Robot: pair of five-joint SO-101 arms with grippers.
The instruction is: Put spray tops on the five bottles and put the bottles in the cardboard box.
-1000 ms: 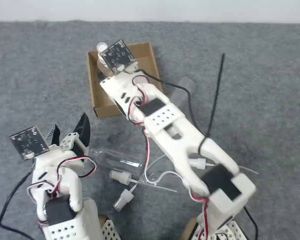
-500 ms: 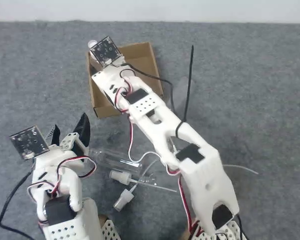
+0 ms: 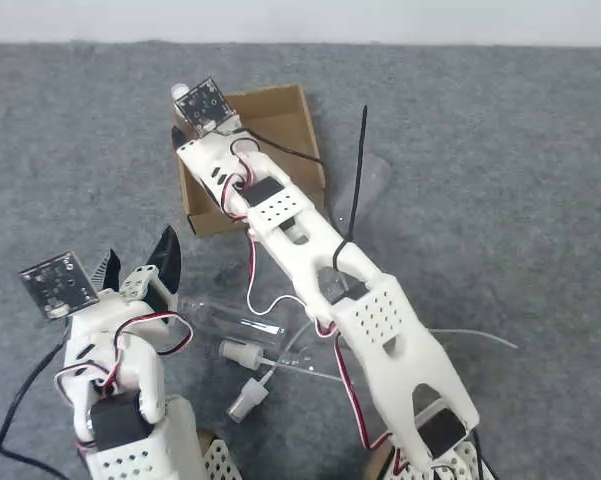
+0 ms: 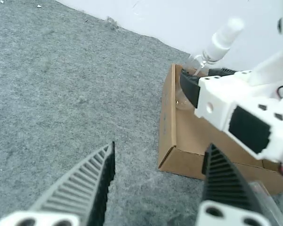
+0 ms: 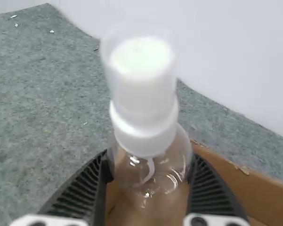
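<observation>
Where the right arm stretches over the box, right tool (image 5: 146,181): jaws closed on a clear bottle (image 5: 153,172), just below its white spray top (image 5: 141,75).
Held bottle: tilted, with its lower end down inside the far-left corner of the cardboard box (image 3: 285,110); I cannot tell whether it touches the box floor.
Left tool (image 4: 161,148): jaws wide apart, holding nothing, short of the box.
Tabletop (image 3: 500,150): a second bottle (image 3: 225,315) lies on its side, with two loose spray tops (image 3: 242,353) just beside it.

The right arm (image 3: 280,210) hides most of the bottle (image 3: 183,92).
</observation>
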